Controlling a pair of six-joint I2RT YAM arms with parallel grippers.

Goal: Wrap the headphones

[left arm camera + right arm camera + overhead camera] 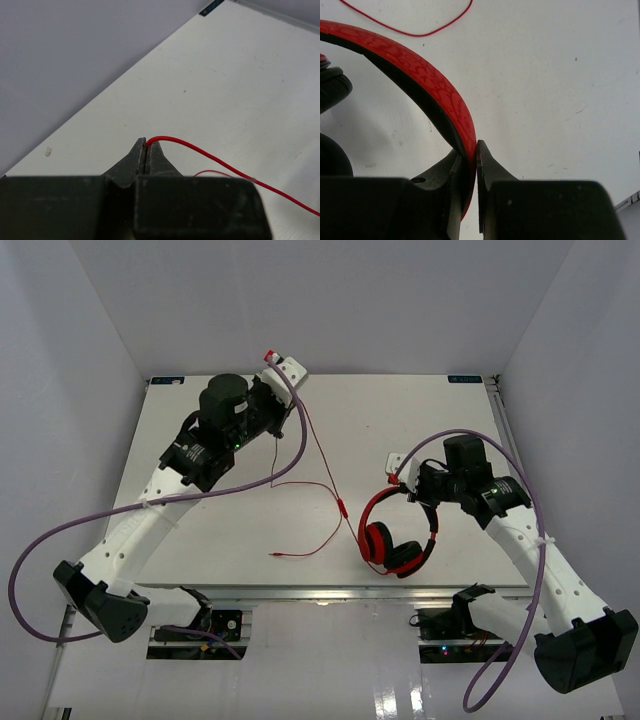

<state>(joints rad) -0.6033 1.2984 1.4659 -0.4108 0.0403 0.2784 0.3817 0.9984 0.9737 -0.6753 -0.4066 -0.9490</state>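
The red headphones (392,537) are held up over the white table (400,410) at the right front, ear cups toward the front edge. My right gripper (403,483) is shut on the headphones' red headband (440,95), seen close in the right wrist view (471,150). The thin red cable (318,445) runs from the headphones up to my left gripper (272,359), raised at the back left. The left gripper (145,145) is shut on the cable (210,156) at its tips. A loose loop of cable (310,545) lies on the table in the middle front.
Purple robot cables (130,510) arc over both arms. White walls close in the table on three sides. The table's back edge (320,377) lies just behind the left gripper.
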